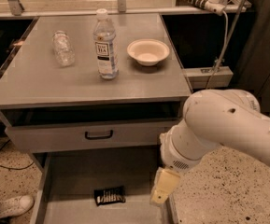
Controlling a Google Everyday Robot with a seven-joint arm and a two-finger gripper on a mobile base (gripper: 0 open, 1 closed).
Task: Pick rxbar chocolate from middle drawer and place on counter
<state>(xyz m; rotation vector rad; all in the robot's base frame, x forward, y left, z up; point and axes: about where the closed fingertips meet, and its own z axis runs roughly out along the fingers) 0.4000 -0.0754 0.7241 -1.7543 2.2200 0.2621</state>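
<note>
The rxbar chocolate (110, 195), a flat black wrapper with white lettering, lies on the floor of the open middle drawer (74, 176), near its front. My gripper (164, 188) hangs from the bulky white arm at the drawer's right side wall, a little right of the bar and apart from it. It holds nothing that I can see. The grey counter (78, 80) spans the upper half of the view, above the drawers.
On the counter stand an upright water bottle (105, 45) and a white bowl (148, 52). A second clear bottle (63, 48) lies on its side. The top drawer front (55, 136) with its black handle is slightly pulled out above the middle drawer. A shoe (8, 206) shows at bottom left.
</note>
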